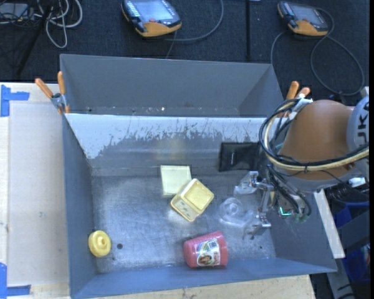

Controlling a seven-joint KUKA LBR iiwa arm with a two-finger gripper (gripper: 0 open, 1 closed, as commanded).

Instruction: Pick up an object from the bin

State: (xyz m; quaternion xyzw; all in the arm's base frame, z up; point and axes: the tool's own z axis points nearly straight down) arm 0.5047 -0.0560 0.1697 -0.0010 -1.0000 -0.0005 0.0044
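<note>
"Since nothing is held, list the bin [75, 185] contents from the left," says the operator.

"Yellow round knob [100, 243] near the front left corner, well apart from the rest," the technician answers. "Mid-floor: pale yellow flat pad [174, 178], with a yellow square tray [192, 199] touching its lower right corner. Red jar [206, 250] on its side near the front wall. Clear plastic piece [230, 212] right of the tray. Black flat item [238, 156] against the back slope."

"Gripper status?"

"The gripper [255, 205] is low over the right part of the floor with its jaws spread and nothing between them. The clear plastic piece is the nearest thing, just beside it on the left. The red jar lies near, toward the front."

"Fault risks from this position?"

"Three, by judgement. First: a straight descent would close on bare floor, because the clear piece is beside the jaws, not between them. Second: the clear piece looks thin and light, so a jaw landing on its edge may push it toward the tray. Third: the jar is round and lying down, so a grip across its curve may roll it out."
</note>
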